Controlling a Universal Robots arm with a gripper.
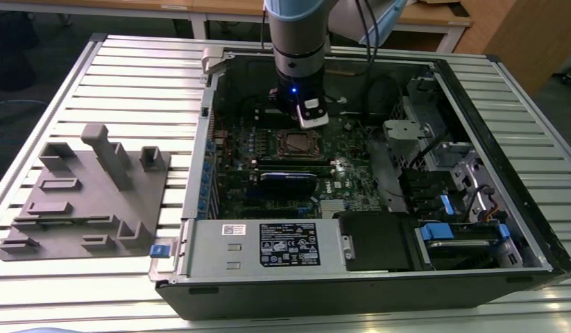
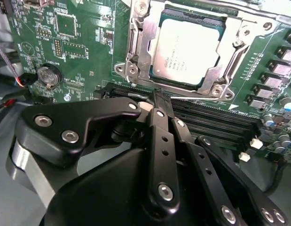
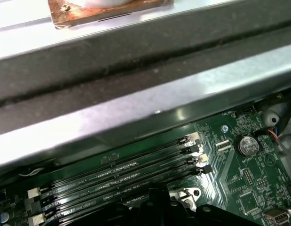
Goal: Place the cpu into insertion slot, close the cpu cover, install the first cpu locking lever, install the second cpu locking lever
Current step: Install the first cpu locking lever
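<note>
The gripper (image 1: pixel 309 116) hung low inside the open computer case (image 1: pixel 507 139), directly over the green motherboard (image 1: pixel 359 173) and just short of the insertion slot (image 1: pixel 295 143). In the second wrist view its black fingers (image 2: pixel 157 122) were drawn together to a narrow point (image 2: pixel 157 100). That point sat right at a thin locking lever (image 2: pixel 192 98) running along the socket's nearest edge. It was not pinching the lever; whether it touched it could not be told.

Just beyond the tips, the cpu (image 2: pixel 185 49) lay flat in the slot, its pale metal top showing through the window of the cpu cover (image 2: pixel 137 42). The cover's silvery frame lay down around the chip.

The long black memory slots (image 2: pixel 216 120) ran crosswise under the fingertips, between the gripper body and the socket. In the first wrist view the same memory slots (image 3: pixel 126 174) lay ahead of the gripper's dark links (image 3: pixel 154 209), and the grey case wall (image 3: pixel 136 108) rose close behind them. A round coin cell battery (image 2: pixel 47 75) sat on the board off to one side of the gripper, well clear of the socket.

Farther from the gripper, a labelled power supply (image 1: pixel 285 243) filled the case's front edge. A grey fixture block (image 1: pixel 82 194) rested on the slatted table (image 1: pixel 128 76) outside the case, toward the exterior view's left
</note>
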